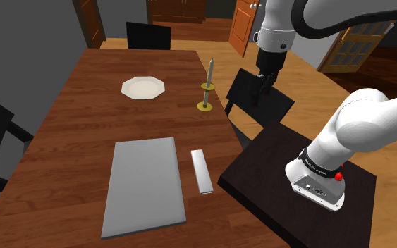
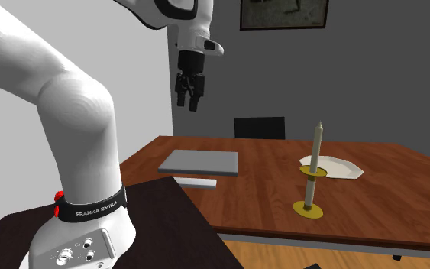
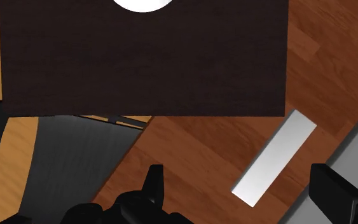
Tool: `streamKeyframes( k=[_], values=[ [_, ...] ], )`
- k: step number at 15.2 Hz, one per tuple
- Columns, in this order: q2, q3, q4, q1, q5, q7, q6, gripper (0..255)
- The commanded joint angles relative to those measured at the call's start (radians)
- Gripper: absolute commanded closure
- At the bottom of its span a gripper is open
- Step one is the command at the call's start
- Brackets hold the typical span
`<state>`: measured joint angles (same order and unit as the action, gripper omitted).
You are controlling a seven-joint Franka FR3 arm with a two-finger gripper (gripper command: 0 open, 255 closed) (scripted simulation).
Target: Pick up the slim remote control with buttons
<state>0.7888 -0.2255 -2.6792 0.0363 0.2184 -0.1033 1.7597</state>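
The hand [image 1: 262, 84] hangs high near the edge of the brown wooden surface [image 1: 77, 141] by the dark stand [image 1: 260, 183], its fingers spread apart with nothing held. The remote [image 1: 202, 171], a slim plain grey bar, lies flat on the surface near that same edge, just beside a flat grey mat [image 1: 145, 184]. Farther along stand a candle [image 1: 208, 77] in a yellow holder and a white plate [image 1: 143, 87]. A black chair [image 1: 148, 35] sits at the far end, and the room has grey walls [image 2: 389, 76], a wooden floor [image 1: 309, 84], an orange door [image 1: 245, 25] and a framed picture [image 2: 283, 11].
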Motion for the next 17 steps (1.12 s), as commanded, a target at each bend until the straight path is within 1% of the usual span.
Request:
streamKeyframes(
  k=[1, 6, 9, 11, 14, 16, 17],
  values=[
    [-0.016, -0.044, -0.048, 0.008, 0.035, -0.054, 0.082, 0],
    [-0.123, -0.164, -0.123, 0.024, 0.117, -0.184, 0.300, 0],
    [-0.227, -0.241, -0.144, 0.022, 0.153, -0.266, 0.447, 0],
    [-0.312, -0.296, -0.147, 0.011, 0.165, -0.325, 0.549, 0],
    [-0.460, -0.382, -0.136, -0.026, 0.147, -0.431, 0.706, 0],
    [-0.572, -0.442, -0.120, -0.070, 0.092, -0.527, 0.810, 0],
    [-0.632, -0.472, -0.110, -0.100, 0.042, -0.589, 0.861, 0]
  ],
)
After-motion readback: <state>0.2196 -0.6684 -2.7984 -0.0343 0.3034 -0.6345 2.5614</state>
